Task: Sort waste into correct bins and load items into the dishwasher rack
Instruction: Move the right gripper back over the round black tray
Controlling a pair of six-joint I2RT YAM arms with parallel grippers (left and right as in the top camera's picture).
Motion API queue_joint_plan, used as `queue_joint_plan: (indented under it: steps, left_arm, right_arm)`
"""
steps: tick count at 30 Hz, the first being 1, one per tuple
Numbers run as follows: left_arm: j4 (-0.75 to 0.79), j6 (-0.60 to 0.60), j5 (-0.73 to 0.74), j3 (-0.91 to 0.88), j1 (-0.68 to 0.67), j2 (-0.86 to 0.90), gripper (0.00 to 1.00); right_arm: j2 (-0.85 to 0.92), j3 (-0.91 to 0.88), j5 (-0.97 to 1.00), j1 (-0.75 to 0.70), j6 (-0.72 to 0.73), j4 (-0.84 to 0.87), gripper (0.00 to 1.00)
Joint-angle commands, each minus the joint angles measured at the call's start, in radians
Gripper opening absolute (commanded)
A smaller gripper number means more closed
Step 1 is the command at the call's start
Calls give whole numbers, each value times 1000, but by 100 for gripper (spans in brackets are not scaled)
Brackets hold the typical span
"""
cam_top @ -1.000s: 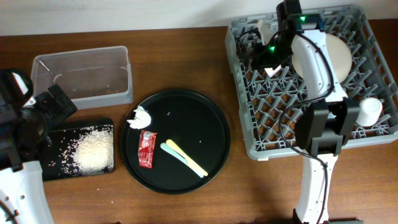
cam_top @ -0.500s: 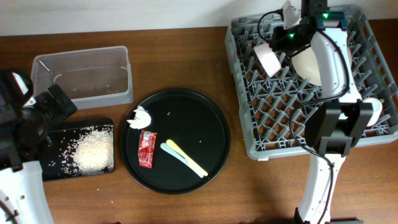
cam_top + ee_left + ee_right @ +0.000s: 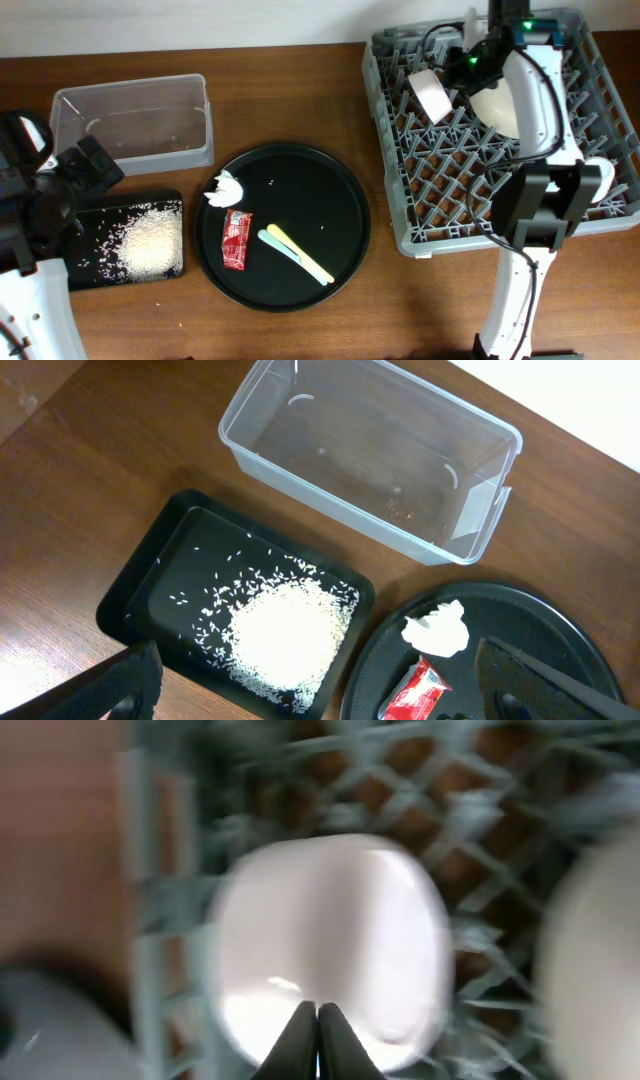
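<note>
**Rack part loaded; tray waste not yet sorted**

Right tool (image 3: 318, 1015) is closed, tips together, over the small bowl (image 3: 432, 95), which leans in the dishwasher rack (image 3: 378, 130) beside the cream plate (image 3: 490, 108). The white cup (image 3: 597, 178) is racked too. Rice (image 3: 150, 240) lies in the black bin (image 3: 165, 205).

Left tool (image 3: 318, 670) is open, holding nothing. Still to do: tissue (image 3: 226, 188), red sachet (image 3: 236, 240) and utensils (image 3: 295, 252), all on the round tray (image 3: 330, 190).

Bowl (image 3: 330, 940) (blurry), fingers (image 3: 300, 1042) pinched, rack (image 3: 165, 905) bkgd
</note>
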Motion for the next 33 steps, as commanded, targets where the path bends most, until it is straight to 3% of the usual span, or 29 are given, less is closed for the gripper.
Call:
queue_joint_plan:
  steps: [1,9,11,13,17,18,24,27,33]
  left_arm:
    - [-1,-10,0,13,7,-2,100]
    - [-1,-10,0,13,7,-2,100]
    - [-1,-10,0,13,7,-2,99]
    - [-1,-10,0,13,7,-2,99]
    - [-1,-10,0,13,7,-2,100]
    - [-1,-10,0,13,7,-2,99]
    - [-1,-10,0,13,7,-2,99]
    - [-1,-10,0,13,7,-2,99]
    - [-1,-10,0,13,7,-2,99]
  right_arm:
    - [24,19,-140,63,-124,-30,7]
    - [-99,23,-137,144,-193,-114,11]
    - [-157,23,-127,191,-199,-137,16]
    - [-221,23,-121,262,-199,-163,31]
    - [-256,23,-86,379,-198,-220,52]
    - [-256,23,-84,406,-198,-248,54]
    - [-210,-47,-6,627,-198,-440,53]
    - [-205,-166,42,708,-198,-436,48]
    - [-205,-499,51,816,-198,-336,50]
